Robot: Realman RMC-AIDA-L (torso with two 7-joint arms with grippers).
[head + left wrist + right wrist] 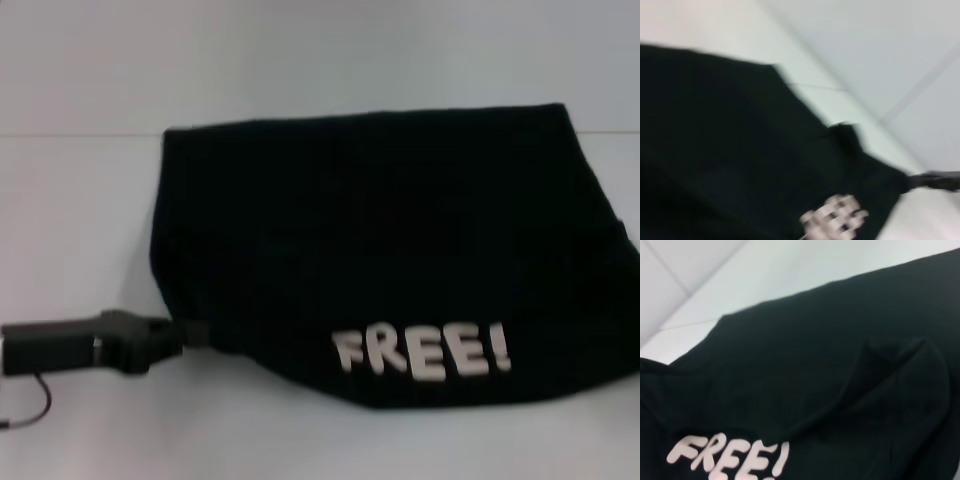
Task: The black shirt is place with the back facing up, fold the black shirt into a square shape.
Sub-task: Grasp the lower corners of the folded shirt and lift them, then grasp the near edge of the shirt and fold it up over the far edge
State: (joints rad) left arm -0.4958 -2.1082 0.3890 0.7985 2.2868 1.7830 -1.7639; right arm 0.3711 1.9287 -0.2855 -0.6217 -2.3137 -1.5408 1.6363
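The black shirt (380,240) lay spread on the pale worktop (80,200), filling the middle and right of the head view and running off the right edge. Its far edge ran nearly straight across, and its near edge curved in a bulge toward the robot. White "FREE!" lettering (422,352) faced up close to that near edge, right of centre, so part of the cloth appeared to be turned over onto itself.

The left gripper (185,333) reached in low from the left, lying almost flat over the worktop, its tip meeting the shirt's near-left edge. The tip merged with the dark cloth, but its jaws were closed, apparently pinching the fabric. A thin cable (40,400) hung in a loop from the gripper's body.

In the left wrist view the shirt (730,150) covered most of the picture, with the lettering (835,220) blurred at its edge. A dark object at that picture's edge was the right gripper, blurred.

The right wrist view showed the shirt (830,350) from close up, with a raised fold (895,365) and the lettering (730,455). The right gripper itself appeared only in the left wrist view.
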